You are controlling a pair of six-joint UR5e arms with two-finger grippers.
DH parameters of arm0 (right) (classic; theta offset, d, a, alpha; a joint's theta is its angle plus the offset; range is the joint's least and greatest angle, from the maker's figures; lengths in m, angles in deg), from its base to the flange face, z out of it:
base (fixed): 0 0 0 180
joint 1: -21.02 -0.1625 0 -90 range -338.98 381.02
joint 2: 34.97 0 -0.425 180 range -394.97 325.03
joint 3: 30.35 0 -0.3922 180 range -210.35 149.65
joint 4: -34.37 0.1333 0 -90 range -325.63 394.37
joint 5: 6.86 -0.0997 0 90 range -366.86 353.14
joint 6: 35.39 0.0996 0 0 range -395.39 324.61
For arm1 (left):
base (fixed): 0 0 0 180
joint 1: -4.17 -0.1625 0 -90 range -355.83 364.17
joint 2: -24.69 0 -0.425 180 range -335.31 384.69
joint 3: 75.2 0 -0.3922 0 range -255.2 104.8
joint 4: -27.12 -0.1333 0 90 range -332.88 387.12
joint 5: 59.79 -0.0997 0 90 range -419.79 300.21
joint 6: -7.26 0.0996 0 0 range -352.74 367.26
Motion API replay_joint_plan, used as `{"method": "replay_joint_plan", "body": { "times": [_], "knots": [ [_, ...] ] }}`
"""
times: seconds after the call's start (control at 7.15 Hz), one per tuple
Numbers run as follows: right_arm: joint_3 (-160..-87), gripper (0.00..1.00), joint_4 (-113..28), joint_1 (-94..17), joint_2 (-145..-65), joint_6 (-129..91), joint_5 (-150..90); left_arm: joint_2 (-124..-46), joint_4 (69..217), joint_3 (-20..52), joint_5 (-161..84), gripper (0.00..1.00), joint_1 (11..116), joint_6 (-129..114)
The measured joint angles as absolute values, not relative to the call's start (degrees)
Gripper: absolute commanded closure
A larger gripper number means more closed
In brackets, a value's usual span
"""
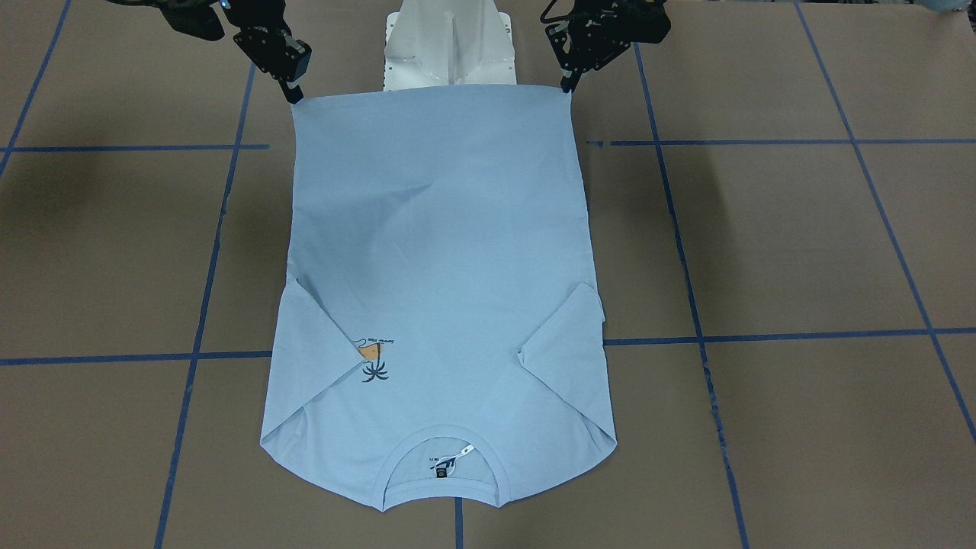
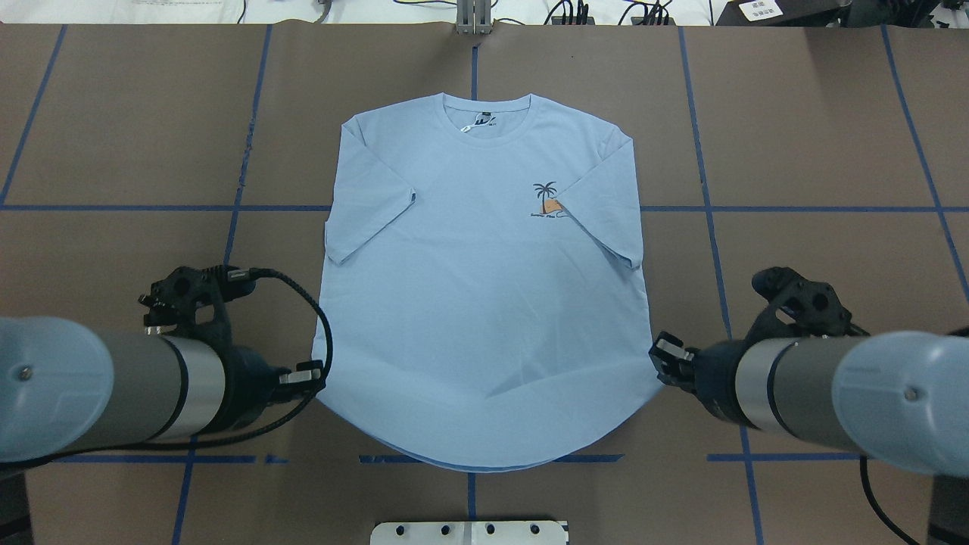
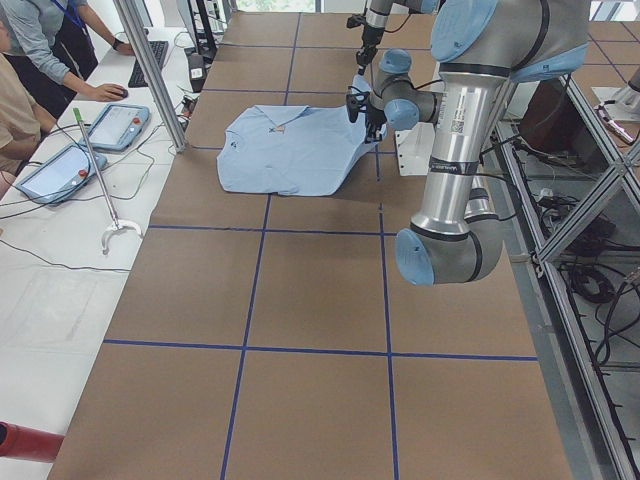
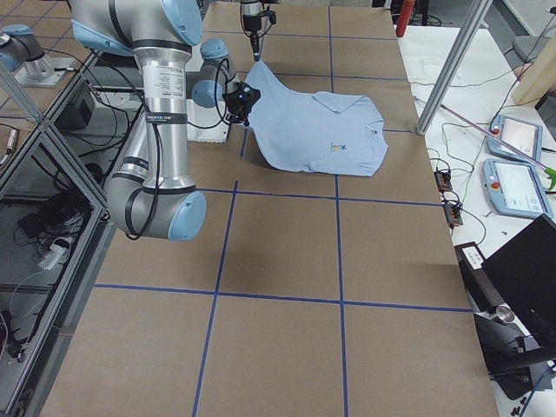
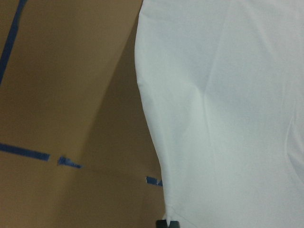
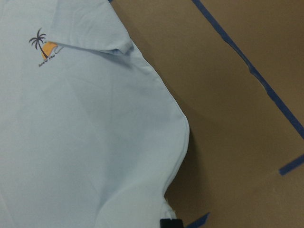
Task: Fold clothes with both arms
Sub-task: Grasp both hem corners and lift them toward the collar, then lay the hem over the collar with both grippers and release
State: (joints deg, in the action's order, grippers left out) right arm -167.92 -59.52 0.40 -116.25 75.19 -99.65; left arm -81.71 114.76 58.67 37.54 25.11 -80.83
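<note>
Script beneath the T-shirt's (image 2: 484,325) palm print (image 2: 546,198) is too small to read.

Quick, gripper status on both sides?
Left gripper: closed, pinching a hem corner of the T-shirt.
Right gripper: closed, pinching the other hem corner.

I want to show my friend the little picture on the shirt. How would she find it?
Find the brown table with blue lines; a light blue T-shirt lies in its middle. On its chest, at the edge of a folded-in sleeve, sits a small print. It is a dark palm over an orange sun, the only picture on the cloth.
</note>
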Motion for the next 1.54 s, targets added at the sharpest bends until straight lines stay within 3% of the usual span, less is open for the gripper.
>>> {"method": "replay_joint_plan", "body": {
  "times": [0.42,0.84,1.54],
  "knots": [
    [-157.7,1.00,-60.0,-11.9,-108.6,65.6,-106.7,-87.0,117.3,48.1,37.5,1.00,34.6,-76.8],
    [-141.2,1.00,-59.5,-20.5,-98.4,57.6,-107.9,-92.2,130.3,31.0,37.5,1.00,41.2,-76.4],
    [-118.6,1.00,-51.7,-25.8,-88.1,55.0,-107.9,-100.8,145.6,10.0,37.3,1.00,47.0,-76.6]
  ]
}}
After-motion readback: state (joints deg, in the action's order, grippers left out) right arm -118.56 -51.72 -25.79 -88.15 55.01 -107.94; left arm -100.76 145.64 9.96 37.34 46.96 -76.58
